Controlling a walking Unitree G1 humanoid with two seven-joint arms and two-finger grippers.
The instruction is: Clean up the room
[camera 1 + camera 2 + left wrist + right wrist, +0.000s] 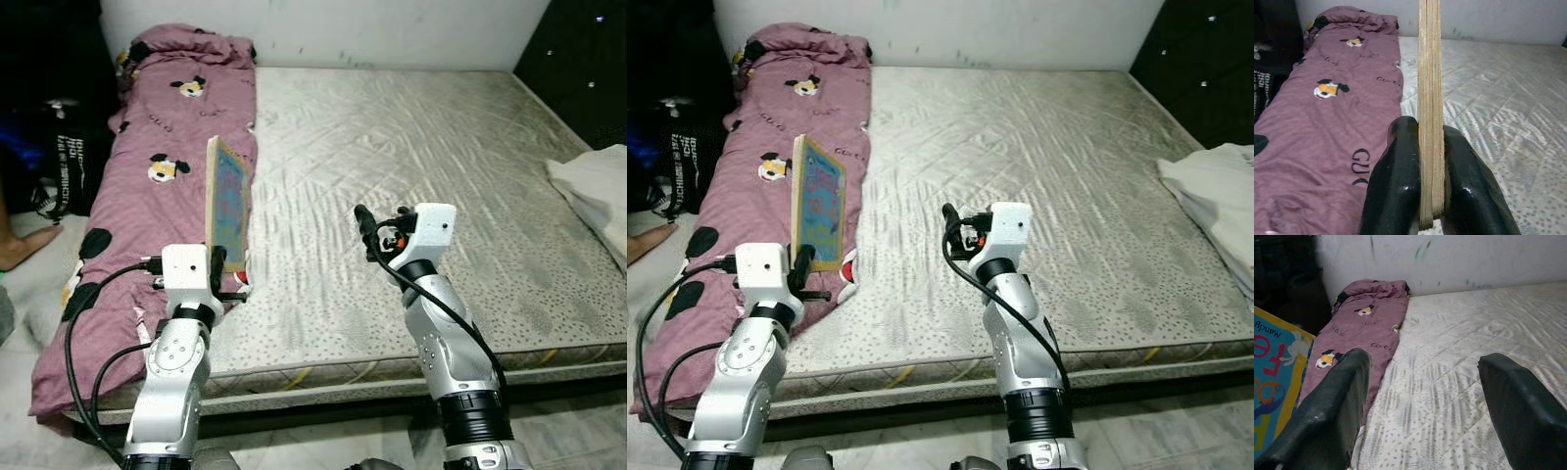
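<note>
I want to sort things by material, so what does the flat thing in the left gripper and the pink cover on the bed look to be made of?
The book clamped in the left gripper looks like thick layered cardboard: a pale, striped edge and a glossy printed face. The pink cover looks like soft matte fabric, creased and printed with cartoons.

Before us lies the mattress, its far edge against the wall; along its left side runs the blanket, from the wall to the near edge; our left gripper holds a board book upright over the blanket's inner edge; our right gripper hovers to its right, over the mattress; a cloth lies on the mattress's right edge; a bag stands left of the bed.
</note>
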